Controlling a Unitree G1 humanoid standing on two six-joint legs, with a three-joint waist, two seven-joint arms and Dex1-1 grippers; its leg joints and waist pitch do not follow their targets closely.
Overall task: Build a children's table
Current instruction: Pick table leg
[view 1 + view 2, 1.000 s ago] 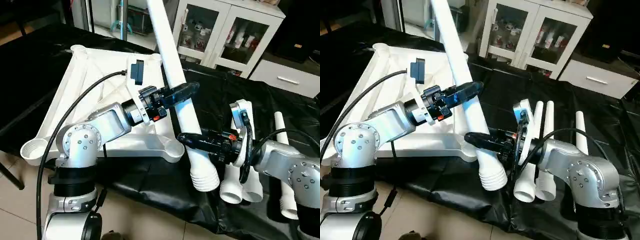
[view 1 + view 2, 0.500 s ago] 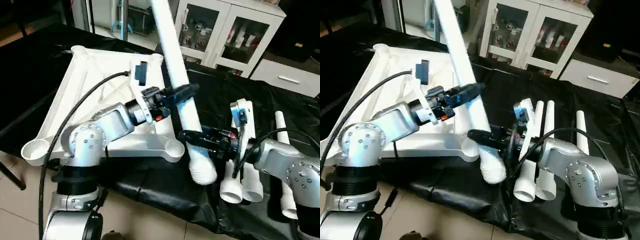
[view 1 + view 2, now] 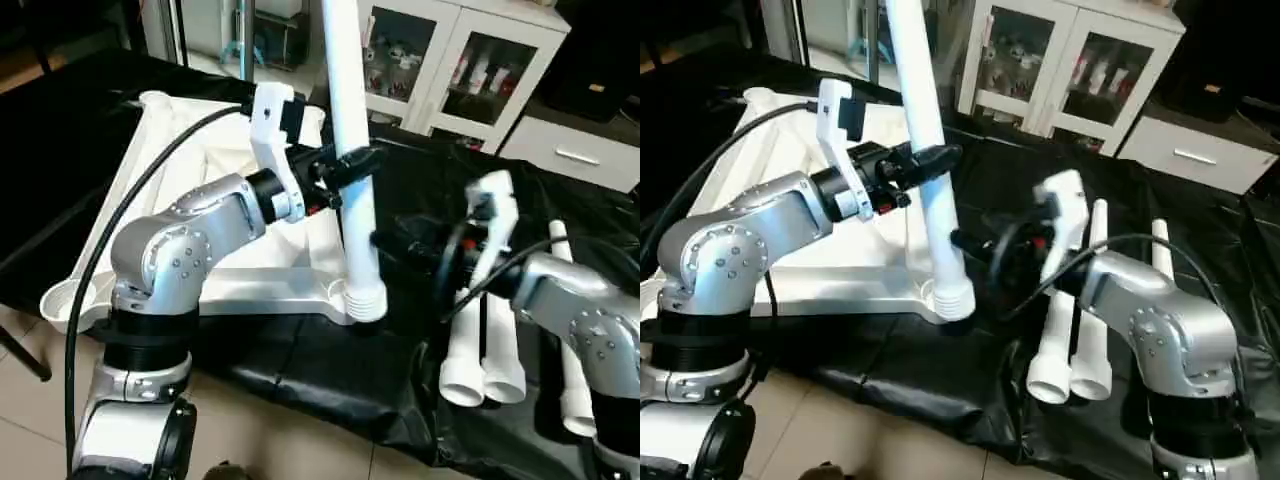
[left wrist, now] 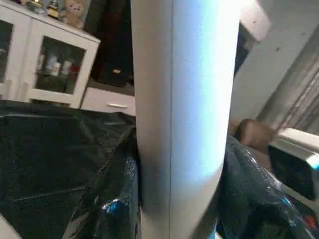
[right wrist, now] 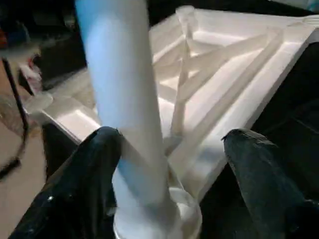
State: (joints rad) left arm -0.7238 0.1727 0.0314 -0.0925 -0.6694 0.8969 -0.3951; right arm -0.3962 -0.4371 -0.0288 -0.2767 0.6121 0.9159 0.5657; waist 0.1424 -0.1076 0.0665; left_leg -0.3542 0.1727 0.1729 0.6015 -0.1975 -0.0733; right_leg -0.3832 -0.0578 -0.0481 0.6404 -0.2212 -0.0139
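Note:
The children's table top (image 3: pixel 175 130) lies upside down on the black cloth, ribs up. My left gripper (image 3: pixel 350 165) is shut on a long white leg (image 3: pixel 345 90) and holds it almost upright. The leg's ribbed end (image 3: pixel 366 300) sits at the top's near right corner socket. In the left wrist view the leg (image 4: pixel 179 99) stands close between the black fingers (image 4: pixel 117 211). My right gripper (image 3: pixel 400 240) is open just right of the leg. In the right wrist view its fingers (image 5: pixel 94 169) stand wider than the leg (image 5: pixel 124 94), which is next to one finger.
Three spare white legs (image 3: pixel 482 350) lie side by side on the black cloth at the right, under my right forearm. A white glass-door cabinet (image 3: pixel 440 60) stands behind. The black-covered work table's front edge (image 3: pixel 300 400) drops to the tiled floor.
The leg swung from a slant to nearly upright, and its ribbed end moved left onto the corner socket. My right gripper let go of the leg's lower part and opened wide.

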